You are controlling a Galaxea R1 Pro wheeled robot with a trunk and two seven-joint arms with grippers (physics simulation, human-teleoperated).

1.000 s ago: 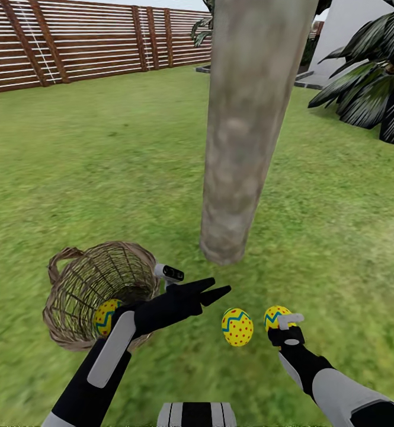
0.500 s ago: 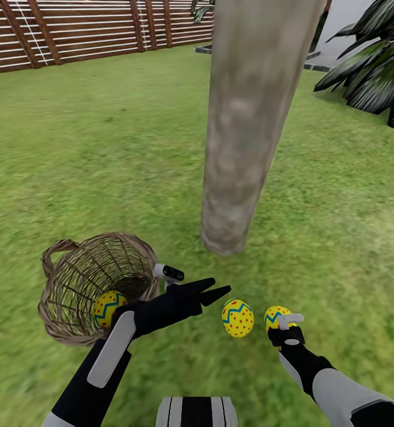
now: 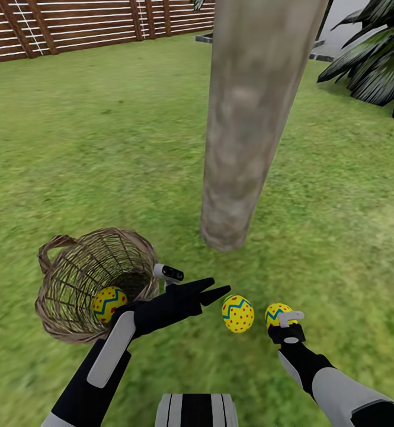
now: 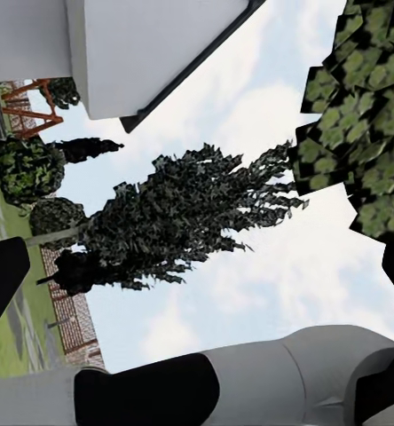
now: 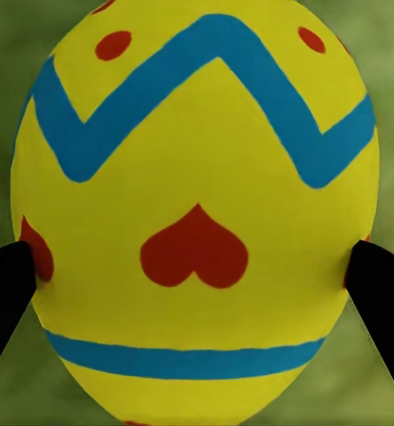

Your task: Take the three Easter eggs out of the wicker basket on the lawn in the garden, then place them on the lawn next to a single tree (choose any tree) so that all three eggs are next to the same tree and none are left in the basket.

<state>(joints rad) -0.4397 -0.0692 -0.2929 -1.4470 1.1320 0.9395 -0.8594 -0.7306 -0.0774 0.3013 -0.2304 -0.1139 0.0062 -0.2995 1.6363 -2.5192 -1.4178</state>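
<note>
- A green lawn (image 3: 102,136) spreads across the head view, with a brown slat fence (image 3: 72,26) along its far edge.
- A thick grey-beige tree (image 3: 244,124) trunk rises from the grass at centre, its base just beyond the grippers.
- Dark broad leaves of a plant (image 3: 374,59) show at far right.
- A brown wicker basket (image 3: 60,296) sits on the grass at lower left, tipped slightly, a loop handle on its far side.
- The left gripper (image 3: 211,290) reaches out just right of the basket, its two black fingers spread apart with nothing between them.
- The right gripper (image 3: 284,325) pinches an egg, one black finger on each side, as the right wrist view shows.
- One egg (image 3: 107,303), yellow with a blue zigzag, lies inside the basket.
- A second egg (image 3: 237,314) lies on the grass between the grippers, near the trunk's base.
- The third egg (image 5: 197,213), in the right gripper, has blue bands and a red heart.
</note>
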